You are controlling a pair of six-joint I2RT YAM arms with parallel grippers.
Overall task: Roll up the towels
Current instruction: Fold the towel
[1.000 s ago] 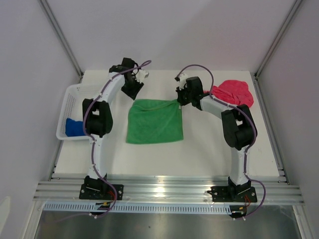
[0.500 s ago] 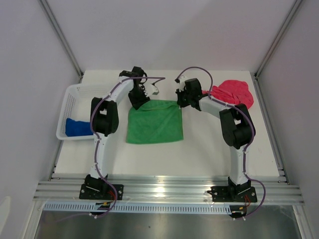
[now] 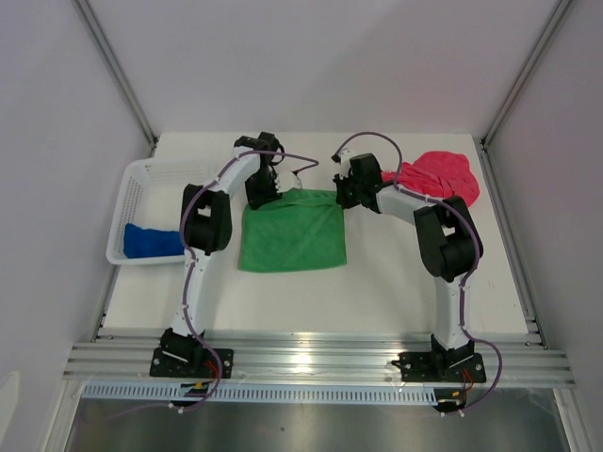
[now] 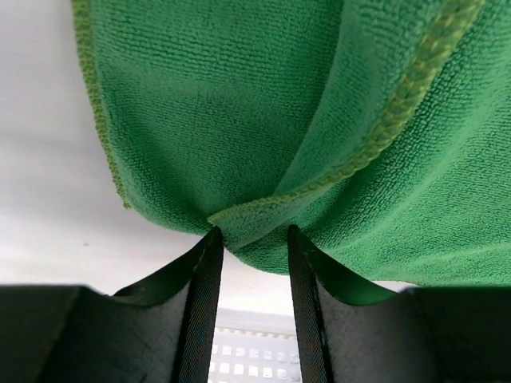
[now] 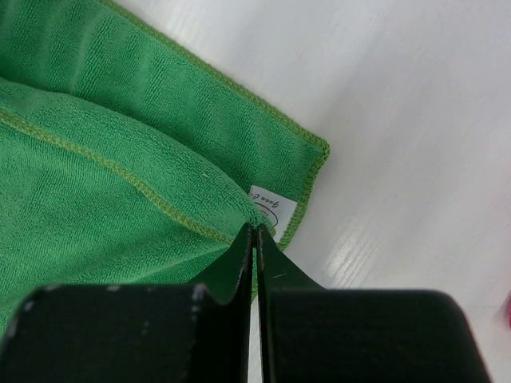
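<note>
Left hand (image 4: 252, 236) reached plush green towel (image 3: 292, 231) (stitched hem).

White table (image 3: 396, 282), green towel (image 3: 292, 235), pink-red towel (image 3: 443, 174), mesh basket (image 3: 132, 188)

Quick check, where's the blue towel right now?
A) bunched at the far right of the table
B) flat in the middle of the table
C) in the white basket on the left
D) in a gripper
C: the blue towel lies bunched in the near end of the basket at the table's left edge, clear of both arms.
</note>
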